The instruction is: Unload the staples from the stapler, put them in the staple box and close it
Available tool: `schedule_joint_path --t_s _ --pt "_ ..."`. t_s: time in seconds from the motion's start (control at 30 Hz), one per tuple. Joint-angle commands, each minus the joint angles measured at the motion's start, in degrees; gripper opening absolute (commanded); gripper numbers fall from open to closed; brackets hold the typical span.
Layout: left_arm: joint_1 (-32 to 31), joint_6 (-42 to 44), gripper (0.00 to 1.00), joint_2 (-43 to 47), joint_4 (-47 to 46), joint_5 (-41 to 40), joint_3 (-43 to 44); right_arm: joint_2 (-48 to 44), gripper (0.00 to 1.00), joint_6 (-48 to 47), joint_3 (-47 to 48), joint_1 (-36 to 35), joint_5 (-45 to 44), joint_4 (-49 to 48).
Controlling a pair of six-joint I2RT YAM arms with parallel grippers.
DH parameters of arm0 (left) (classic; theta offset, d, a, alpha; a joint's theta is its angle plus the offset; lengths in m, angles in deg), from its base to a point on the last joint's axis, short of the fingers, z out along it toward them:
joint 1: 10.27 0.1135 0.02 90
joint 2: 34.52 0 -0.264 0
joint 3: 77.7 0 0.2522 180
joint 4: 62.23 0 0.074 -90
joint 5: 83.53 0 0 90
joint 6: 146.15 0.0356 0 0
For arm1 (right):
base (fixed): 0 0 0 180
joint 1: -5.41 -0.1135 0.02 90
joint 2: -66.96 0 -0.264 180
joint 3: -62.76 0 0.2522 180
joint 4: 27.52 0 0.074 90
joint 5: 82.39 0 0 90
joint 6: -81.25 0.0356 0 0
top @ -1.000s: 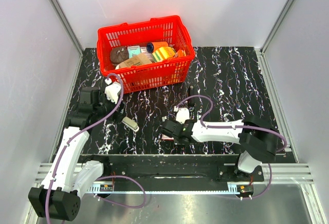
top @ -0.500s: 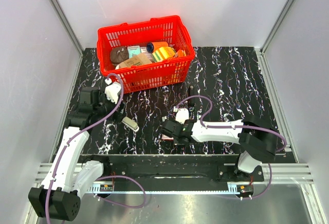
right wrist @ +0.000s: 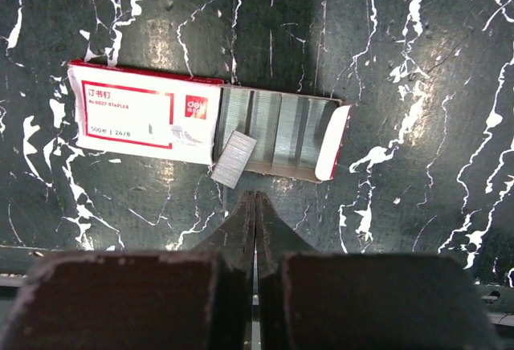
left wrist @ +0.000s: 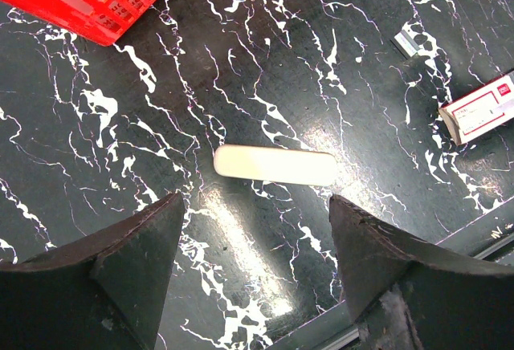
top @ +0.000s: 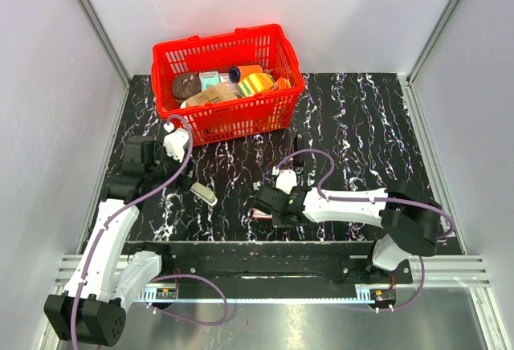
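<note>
The black marbled bench (top: pixel 361 125) carries a red basket (top: pixel 241 121) full of small goods at its far side, well beyond both hands and clear of them. The left hand (left wrist: pixel 255 205) is spread wide and holds nothing. Its two dark fingers (left wrist: pixel 136 254) hang above the bench with open surface between them. The right hand (right wrist: pixel 255 197) is closed tight, finger against finger, with nothing gripped between them. Just ahead of its tips lies the staple box (right wrist: pixel 144 113), a white and red sleeve with its tray slid out to the right and rows of staples showing inside. Whether the tips touch the tray cannot be told. The stapler (left wrist: pixel 275 165), a pale rounded oblong, lies flat and crosswise on the bench a little ahead of the left hand. It sits in line with the gap between the fingers and touches neither of them. A loose strip of staples (right wrist: pixel 233 159) rests tilted against the near edge of the tray, just ahead and slightly left of the right hand's tips. In the left wrist view a short metal strip (left wrist: pixel 405 42) lies alone on the bench, far ahead and to the right of that hand, beyond the staple box.
</note>
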State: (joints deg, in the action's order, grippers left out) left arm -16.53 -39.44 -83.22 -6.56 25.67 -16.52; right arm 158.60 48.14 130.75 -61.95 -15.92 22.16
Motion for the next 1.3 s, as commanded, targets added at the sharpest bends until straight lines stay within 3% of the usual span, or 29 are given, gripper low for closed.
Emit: schedule_joint_path --t_s 0.0,0.27,1.27 --pt "0.29 0.43 0.78 0.98 -1.31 0.75 0.92 -2.60 0.00 -0.71 -0.18 0.12 1.99 -1.55" --pt "0.29 0.52 0.78 0.89 -1.31 0.66 1.10 -2.78 0.00 -5.55 -0.80 0.20 7.79 -7.18" --pt "0.29 0.87 0.78 0.81 -1.66 0.22 0.48 1.09 0.00 -8.28 0.87 2.84 2.00 -5.86"
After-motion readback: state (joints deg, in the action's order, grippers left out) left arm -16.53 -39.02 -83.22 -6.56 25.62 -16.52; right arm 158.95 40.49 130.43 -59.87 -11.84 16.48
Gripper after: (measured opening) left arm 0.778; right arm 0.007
